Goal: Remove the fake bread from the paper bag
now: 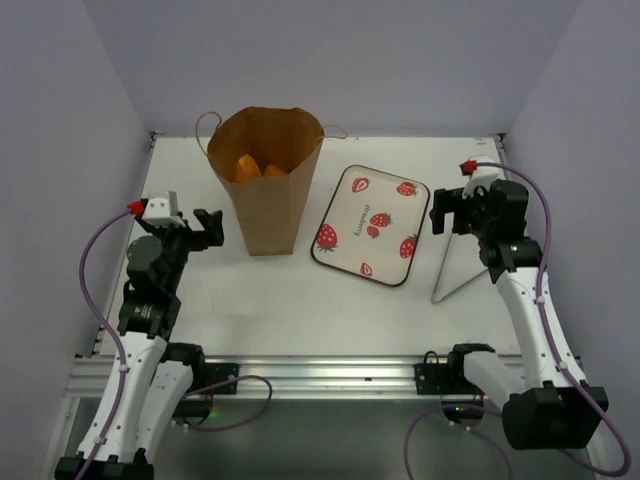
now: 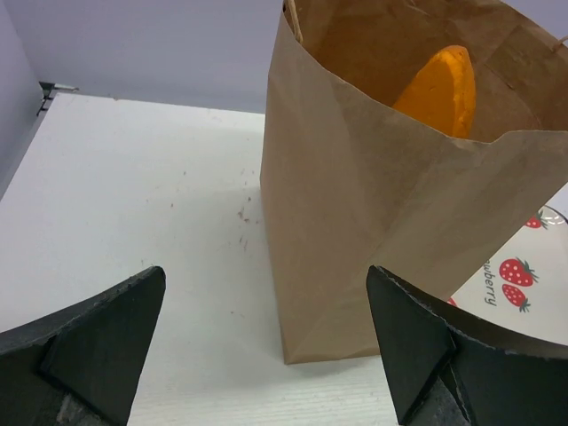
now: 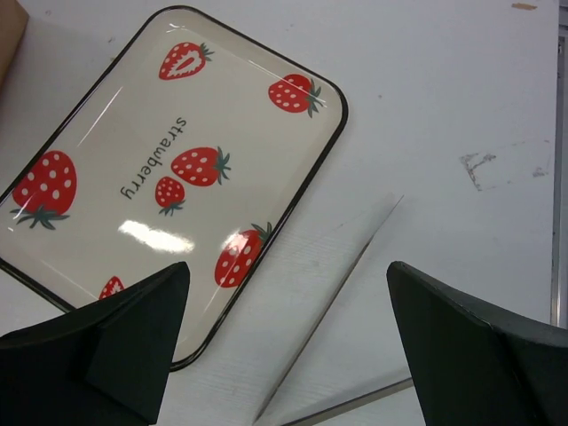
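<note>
Beyond the wide-spread fingers of the left gripper [image 2: 266, 297], the glossy fake bread [image 2: 441, 89] in the paper bag [image 2: 355, 231] is probably light and slippery; pinch mid-body.

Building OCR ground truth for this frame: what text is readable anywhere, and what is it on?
"strawberry": printed mid-surface on the strawberry-print tray, clear in the right wrist view.
The same word is partly hidden behind the paper bag in the left wrist view, and too small to read in the top view.
Paper bag: no print visible.
Nothing else readable.
</note>
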Controlling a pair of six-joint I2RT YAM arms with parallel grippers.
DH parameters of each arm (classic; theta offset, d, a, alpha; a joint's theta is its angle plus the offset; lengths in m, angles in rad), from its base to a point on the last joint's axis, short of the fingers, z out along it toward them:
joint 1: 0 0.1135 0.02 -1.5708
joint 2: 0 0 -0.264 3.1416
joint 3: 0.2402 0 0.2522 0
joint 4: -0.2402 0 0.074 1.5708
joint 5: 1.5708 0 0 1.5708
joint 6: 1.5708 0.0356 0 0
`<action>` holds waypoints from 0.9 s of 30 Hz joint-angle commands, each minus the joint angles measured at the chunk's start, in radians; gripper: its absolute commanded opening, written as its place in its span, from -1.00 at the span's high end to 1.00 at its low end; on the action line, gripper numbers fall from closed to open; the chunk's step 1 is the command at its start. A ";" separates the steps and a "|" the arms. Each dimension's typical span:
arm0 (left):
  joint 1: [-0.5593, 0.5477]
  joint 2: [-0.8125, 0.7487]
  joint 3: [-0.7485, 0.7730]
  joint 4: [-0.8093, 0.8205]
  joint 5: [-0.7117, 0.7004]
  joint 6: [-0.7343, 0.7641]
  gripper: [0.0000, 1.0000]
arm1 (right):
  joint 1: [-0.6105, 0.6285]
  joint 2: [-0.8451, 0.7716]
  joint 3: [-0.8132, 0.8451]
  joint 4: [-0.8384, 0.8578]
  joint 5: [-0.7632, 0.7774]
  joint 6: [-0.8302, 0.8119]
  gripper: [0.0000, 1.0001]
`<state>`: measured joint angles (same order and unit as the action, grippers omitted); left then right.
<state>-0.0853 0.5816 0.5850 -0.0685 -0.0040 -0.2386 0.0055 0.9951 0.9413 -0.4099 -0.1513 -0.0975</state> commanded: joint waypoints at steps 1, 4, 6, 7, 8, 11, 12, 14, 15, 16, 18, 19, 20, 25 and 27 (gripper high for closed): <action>0.005 -0.006 -0.011 0.050 -0.001 0.028 -0.99 | -0.001 -0.024 -0.001 0.029 0.021 -0.002 -0.98; 0.005 -0.006 -0.011 0.050 -0.001 0.028 -0.99 | -0.001 -0.015 0.005 0.026 0.021 -0.001 -0.98; 0.005 -0.008 -0.011 0.050 -0.001 0.028 -0.99 | -0.001 -0.016 0.001 0.026 0.010 -0.013 -0.98; 0.005 -0.008 -0.011 0.050 -0.001 0.028 -0.99 | -0.001 -0.019 -0.002 0.025 -0.013 -0.016 -0.98; 0.005 -0.008 -0.011 0.050 -0.001 0.028 -0.99 | -0.001 -0.021 -0.004 0.022 -0.028 -0.022 -0.98; 0.005 -0.012 -0.013 0.050 -0.001 0.030 -0.99 | -0.001 -0.013 -0.018 -0.003 -0.108 -0.097 -0.98; 0.005 -0.012 -0.011 0.050 -0.001 0.032 -0.99 | -0.001 -0.009 -0.021 -0.004 -0.123 -0.126 -0.98; 0.005 -0.012 -0.011 0.050 -0.001 0.033 -0.99 | -0.001 0.000 -0.021 -0.027 -0.187 -0.157 -0.98; 0.005 -0.015 -0.008 0.050 -0.002 0.030 -0.99 | -0.001 0.000 -0.019 -0.033 -0.215 -0.186 -0.98; 0.005 -0.017 -0.004 0.044 -0.005 0.018 -0.99 | -0.001 -0.001 -0.019 -0.043 -0.240 -0.195 -0.98; 0.005 -0.023 0.004 0.041 -0.001 0.009 -0.99 | -0.001 0.007 -0.007 -0.059 -0.293 -0.221 -0.98; 0.005 -0.023 0.021 0.026 -0.002 -0.014 -0.99 | -0.001 0.016 0.007 -0.075 -0.307 -0.228 -0.98; 0.005 -0.017 0.079 -0.022 -0.005 -0.030 -0.99 | -0.001 0.020 0.011 -0.081 -0.335 -0.234 -0.98; 0.005 0.044 0.324 -0.181 0.054 -0.125 -0.97 | -0.001 0.051 0.037 -0.110 -0.442 -0.255 -0.97; 0.005 0.099 0.441 -0.258 0.093 -0.152 -0.95 | -0.001 0.062 0.053 -0.133 -0.511 -0.269 -0.97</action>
<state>-0.0853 0.6445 0.8658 -0.2443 0.0261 -0.3229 0.0055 1.0454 0.9344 -0.5056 -0.5190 -0.3199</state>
